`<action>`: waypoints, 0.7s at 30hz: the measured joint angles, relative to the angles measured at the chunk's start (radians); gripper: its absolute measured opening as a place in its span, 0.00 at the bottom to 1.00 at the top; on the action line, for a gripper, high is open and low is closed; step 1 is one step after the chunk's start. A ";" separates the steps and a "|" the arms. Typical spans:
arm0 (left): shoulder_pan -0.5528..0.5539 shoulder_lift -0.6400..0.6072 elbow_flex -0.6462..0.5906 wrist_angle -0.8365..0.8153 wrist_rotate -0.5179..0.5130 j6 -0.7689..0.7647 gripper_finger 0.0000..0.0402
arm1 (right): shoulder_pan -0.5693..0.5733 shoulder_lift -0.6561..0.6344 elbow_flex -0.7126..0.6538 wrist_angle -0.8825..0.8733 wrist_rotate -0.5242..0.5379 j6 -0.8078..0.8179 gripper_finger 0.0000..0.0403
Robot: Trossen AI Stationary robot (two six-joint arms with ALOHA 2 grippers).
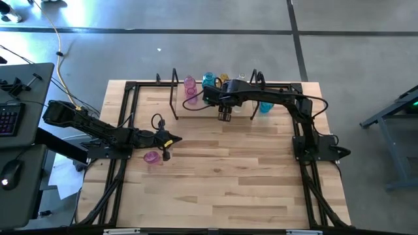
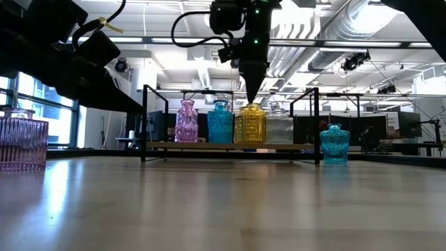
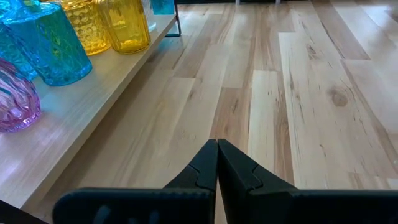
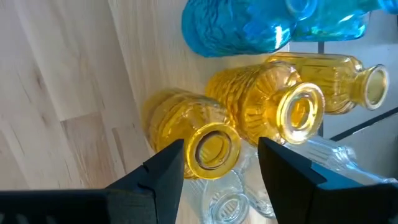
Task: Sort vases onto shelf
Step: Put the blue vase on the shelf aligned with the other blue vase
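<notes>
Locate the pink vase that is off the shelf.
In the high view, the pink vase stands on the table's left side, right beside the shut left pincer and well in front of the shelf.

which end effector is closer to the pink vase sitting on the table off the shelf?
Left. The left end effector, shut, sits right beside the pink vase near the table's left rail. The right end effector, open, is over the shelf at the far edge, at the yellow vases.
</notes>
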 joint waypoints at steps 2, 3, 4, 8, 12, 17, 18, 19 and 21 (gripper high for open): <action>0.000 0.000 0.000 0.000 0.000 0.000 0.00 | 0.000 -0.001 0.006 0.000 0.004 -0.001 0.46; 0.000 0.000 0.000 0.000 0.000 0.000 0.00 | 0.000 -0.001 0.006 -0.001 0.009 -0.002 0.46; 0.000 0.000 0.000 0.000 0.000 0.000 0.00 | 0.000 -0.001 0.006 -0.005 0.016 -0.002 0.46; 0.000 0.000 0.000 0.000 0.000 0.000 0.00 | 0.003 -0.001 0.006 -0.020 0.025 -0.002 0.46; 0.000 0.000 0.000 0.000 0.000 0.000 0.00 | 0.020 -0.006 0.006 -0.040 0.054 -0.002 0.46; 0.000 0.000 0.000 0.000 0.000 0.000 0.00 | 0.053 -0.038 0.006 -0.081 0.107 0.006 0.45; 0.000 0.000 0.000 0.000 0.000 0.000 0.00 | 0.060 -0.046 0.006 -0.095 0.116 0.017 0.45; 0.000 0.000 0.000 -0.001 0.001 0.000 0.00 | 0.066 -0.058 0.006 -0.108 0.122 0.030 0.43; 0.000 0.000 0.000 0.000 0.001 0.000 0.00 | 0.079 -0.079 0.006 -0.142 0.137 0.069 0.40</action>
